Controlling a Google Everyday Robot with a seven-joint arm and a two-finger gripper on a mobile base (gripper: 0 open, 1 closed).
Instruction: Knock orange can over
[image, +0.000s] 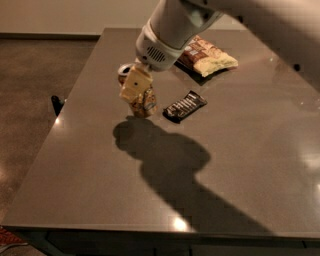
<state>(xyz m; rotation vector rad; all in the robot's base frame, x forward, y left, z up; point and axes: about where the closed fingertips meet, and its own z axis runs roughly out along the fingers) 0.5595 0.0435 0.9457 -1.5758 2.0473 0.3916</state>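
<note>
The orange can (144, 104) is held above the grey table (90, 165), left of centre, and leans with its silver top rim (125, 69) toward the upper left. My gripper (134, 86), with cream-coloured pads, is right over the can's upper part and touches it. It hides the middle of the can. The white arm comes down from the top right. The can's base does not rest flat on the table.
A flat black wrapped bar (185, 106) lies just right of the can. A brown-and-cream snack bag (207, 56) lies behind it. A small dark object (57, 104) sticks out by the table's left edge. The floor lies beyond that edge.
</note>
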